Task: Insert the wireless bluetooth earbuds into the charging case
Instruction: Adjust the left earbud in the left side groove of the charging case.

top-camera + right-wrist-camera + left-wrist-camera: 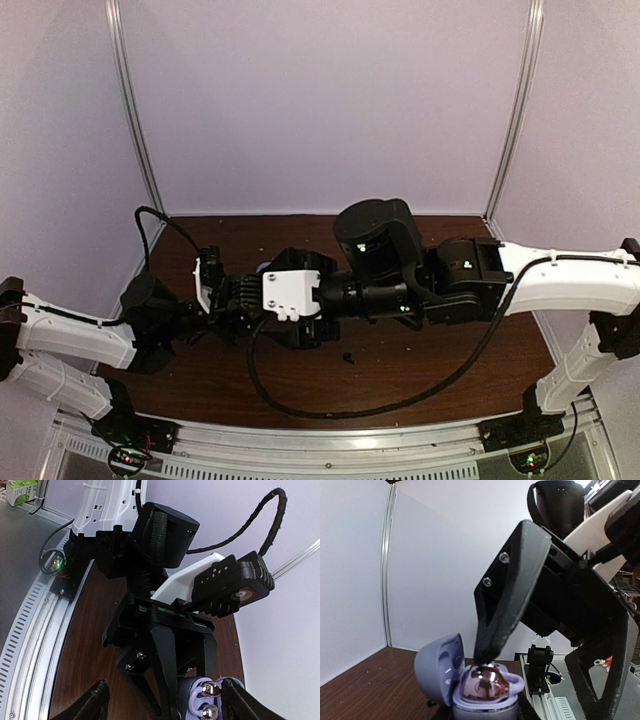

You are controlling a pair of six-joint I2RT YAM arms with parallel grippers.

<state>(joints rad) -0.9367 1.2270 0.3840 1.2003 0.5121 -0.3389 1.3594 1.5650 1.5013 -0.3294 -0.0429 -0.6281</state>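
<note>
**Case gripped, buds seated**

The left gripper (187, 687) has its jaws clamped on the open charging case (437, 667), with two shiny earbuds (212, 690) inside. The right gripper (164, 682) has its jaws wide apart and holds nothing, one fingertip (487, 642) touching a bud. A black scrap (348, 356) lies on the counter (450, 350) at the case's 4 o'clock.

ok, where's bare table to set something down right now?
Back strip of table along the rear wall; right-front corner outside the cable loop. Crowded: centre-left, where the left gripper holds the charging case facing the open right gripper; a black scrap lies inside the loop.
</note>
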